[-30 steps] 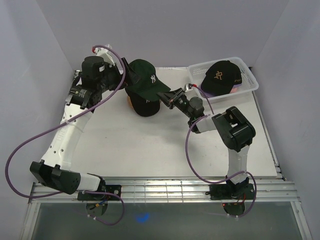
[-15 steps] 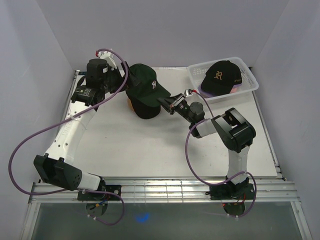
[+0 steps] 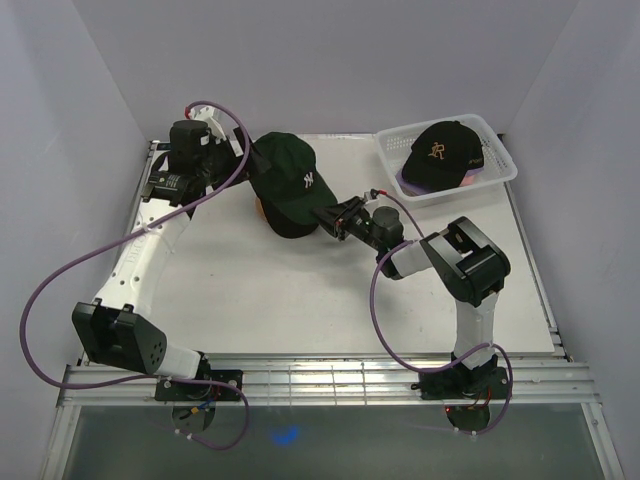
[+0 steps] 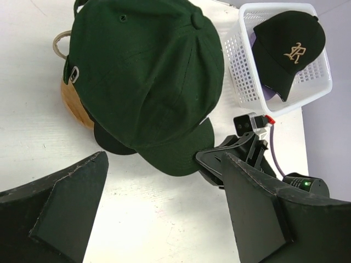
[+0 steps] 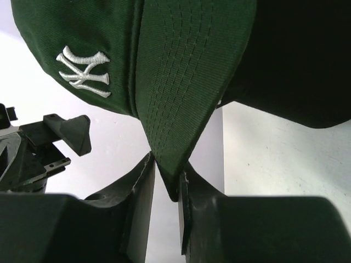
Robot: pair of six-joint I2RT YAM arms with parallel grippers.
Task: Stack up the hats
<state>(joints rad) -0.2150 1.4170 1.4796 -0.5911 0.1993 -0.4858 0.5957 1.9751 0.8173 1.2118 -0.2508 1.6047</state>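
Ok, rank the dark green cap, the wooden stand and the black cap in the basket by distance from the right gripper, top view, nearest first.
From the right gripper:
1. dark green cap: its brim lies between the jaws, just left of them.
2. wooden stand: under that cap, further left.
3. black cap: in the basket, at the far right corner.

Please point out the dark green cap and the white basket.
Dark green fabric baseball cap (image 4: 148,71): left wrist view, on its crown.
White plastic mesh basket (image 4: 237,66): left wrist view, on its side wall.
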